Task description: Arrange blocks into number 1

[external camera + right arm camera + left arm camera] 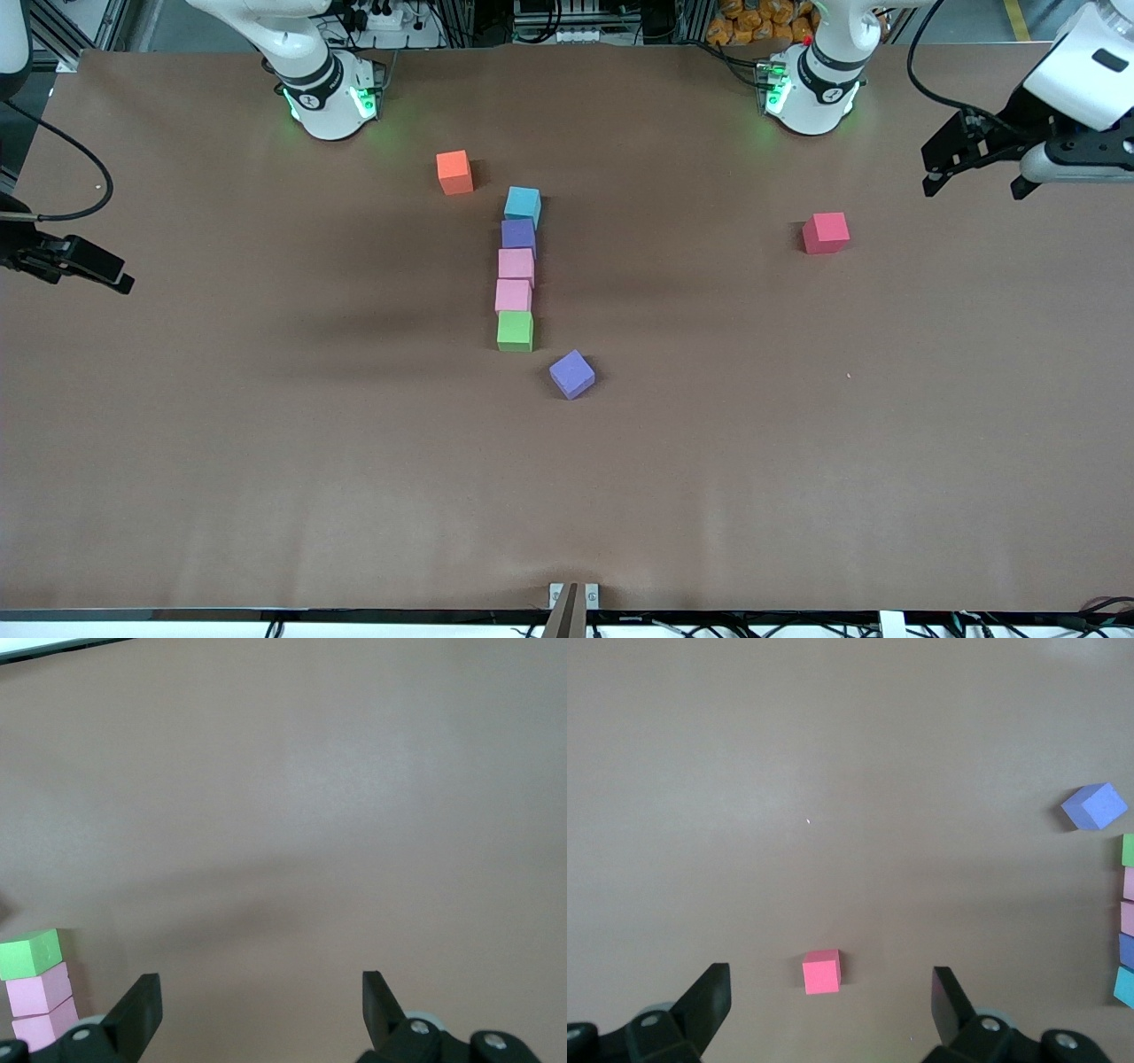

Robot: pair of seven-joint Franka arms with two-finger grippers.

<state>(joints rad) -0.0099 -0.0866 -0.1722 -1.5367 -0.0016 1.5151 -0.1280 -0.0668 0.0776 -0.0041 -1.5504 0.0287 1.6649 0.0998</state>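
Five blocks form a straight column mid-table: light blue [523, 204], purple [518, 235], pink [516, 264], pink [513, 295] and green [515, 330] nearest the front camera. A second purple block [571, 374] lies turned, just off the green end. An orange block [454, 172] sits apart beside the light blue end. A red block [826, 232] [821, 971] lies alone toward the left arm's end. My left gripper [974, 186] [831, 997] hangs open and empty in the air near the red block. My right gripper [106, 275] [261, 1001] waits open and empty over the right arm's end.
The brown table cover [266, 443] spreads wide around the blocks. Both arm bases [332, 97] [811, 89] stand along the edge farthest from the front camera. A small bracket [573, 598] sits at the table's front edge.
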